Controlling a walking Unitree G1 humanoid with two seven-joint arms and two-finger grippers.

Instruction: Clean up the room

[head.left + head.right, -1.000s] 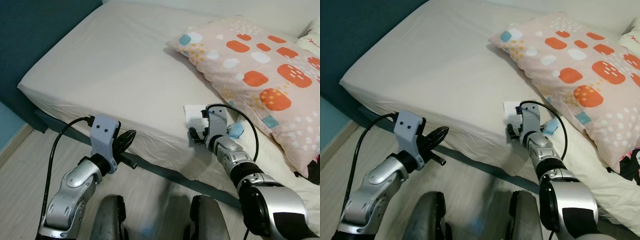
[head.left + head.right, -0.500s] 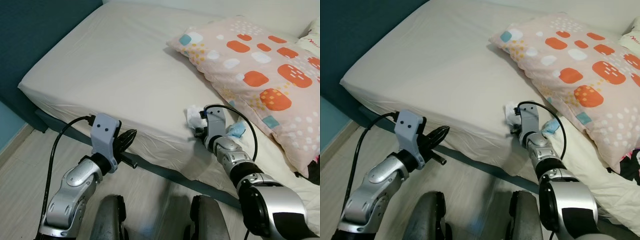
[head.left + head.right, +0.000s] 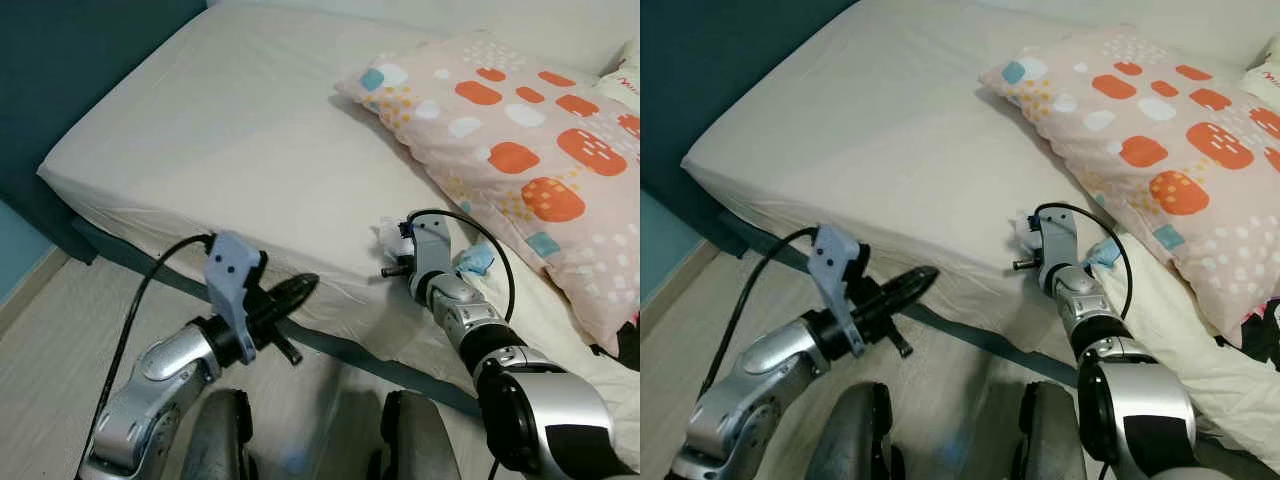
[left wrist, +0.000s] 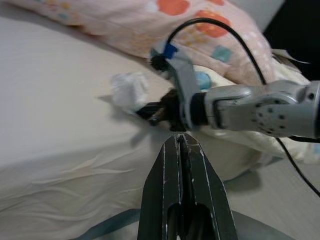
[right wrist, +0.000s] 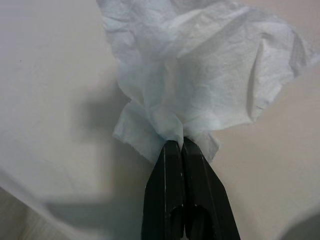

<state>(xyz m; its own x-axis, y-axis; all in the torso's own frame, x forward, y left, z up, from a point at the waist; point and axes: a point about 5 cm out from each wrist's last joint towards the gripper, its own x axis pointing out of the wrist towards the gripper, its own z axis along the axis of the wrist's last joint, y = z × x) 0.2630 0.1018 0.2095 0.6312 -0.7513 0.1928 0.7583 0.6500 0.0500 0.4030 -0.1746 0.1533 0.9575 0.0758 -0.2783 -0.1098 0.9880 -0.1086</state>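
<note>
Home bedroom. A bed (image 3: 230, 150) with a cream sheet is sitting beside a teal wall (image 3: 70, 60). A patterned pillow (image 3: 520, 140) is lying on it.

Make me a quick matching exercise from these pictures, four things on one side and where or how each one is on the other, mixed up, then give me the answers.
Things:
1. crumpled white tissue
2. patterned pillow
3. left gripper
4. blue scrap

States:
A. shut, held over the floor beside the bed edge
B. lying on the bed against the pillow's near edge
C. pinched in the right gripper
D. resting on the bed, dotted with orange patches

Pairs: 1-C, 2-D, 3-A, 4-B
</note>
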